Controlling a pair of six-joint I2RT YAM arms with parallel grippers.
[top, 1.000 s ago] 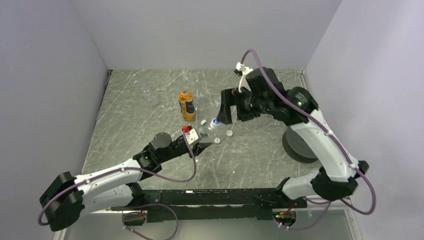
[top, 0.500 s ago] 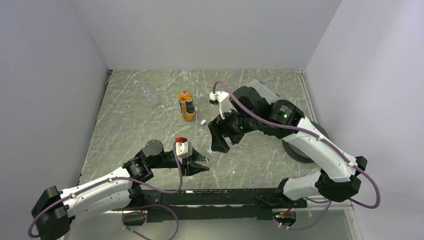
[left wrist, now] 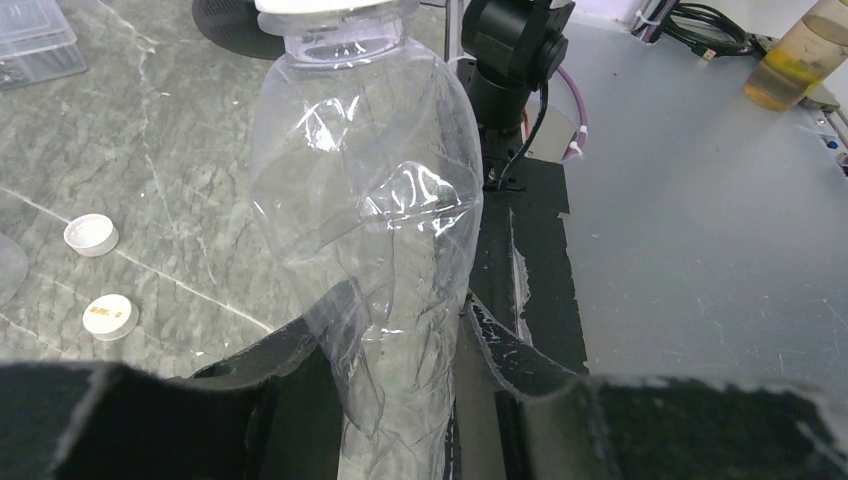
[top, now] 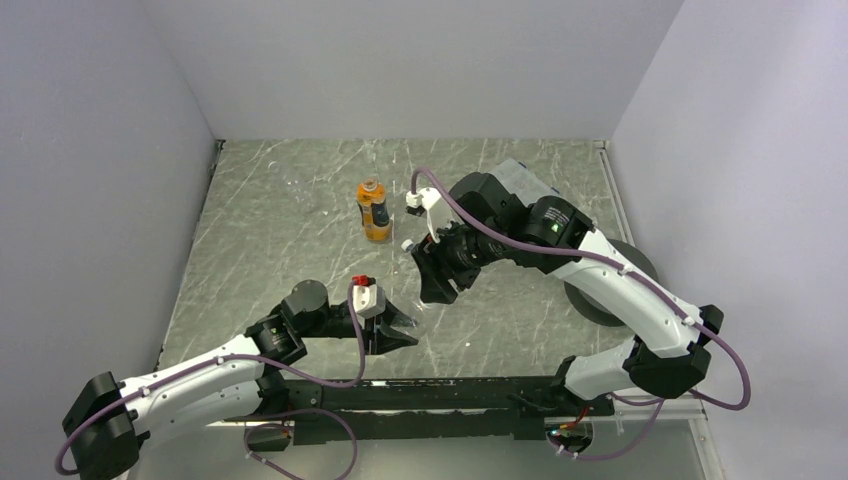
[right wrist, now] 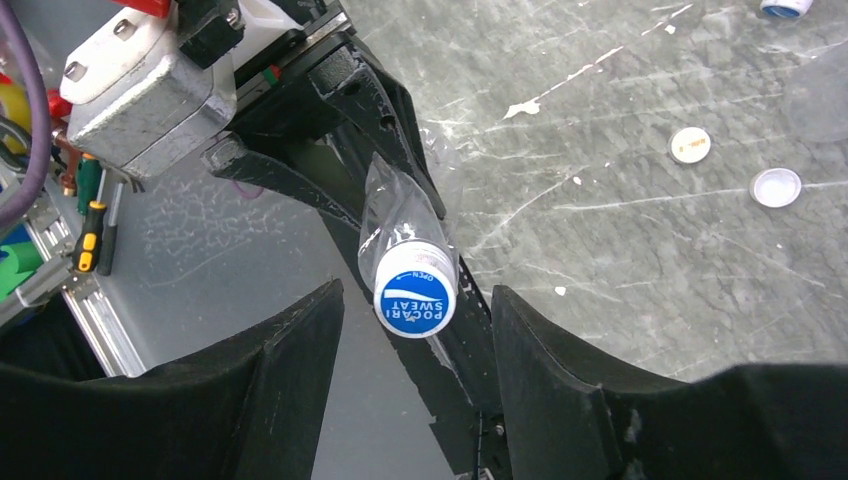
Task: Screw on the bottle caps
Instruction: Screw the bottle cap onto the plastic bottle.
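Note:
My left gripper [left wrist: 400,305] is shut on the lower body of a clear bottle [left wrist: 365,200], which tilts up off the table near the front edge. A blue-topped white cap [right wrist: 415,290] sits on the bottle's neck. My right gripper [right wrist: 418,293] is open around that cap, one finger on each side with a gap to the cap on both. In the top view the right gripper [top: 435,285] hangs just above the left gripper [top: 395,330]. The orange-amber bottle [top: 375,210] stands upright at the back with no cap on it.
Two loose white caps [right wrist: 690,145] [right wrist: 776,187] lie on the marble table, and another [top: 407,244] lies near the orange bottle. A large black disc [top: 600,290] sits at the right behind the right arm. A clear box [left wrist: 35,40] is at the back.
My right gripper swung from the back down to the bottle's cap, its jaws narrowing. My left gripper pulled the clear bottle toward the near edge, then held still.

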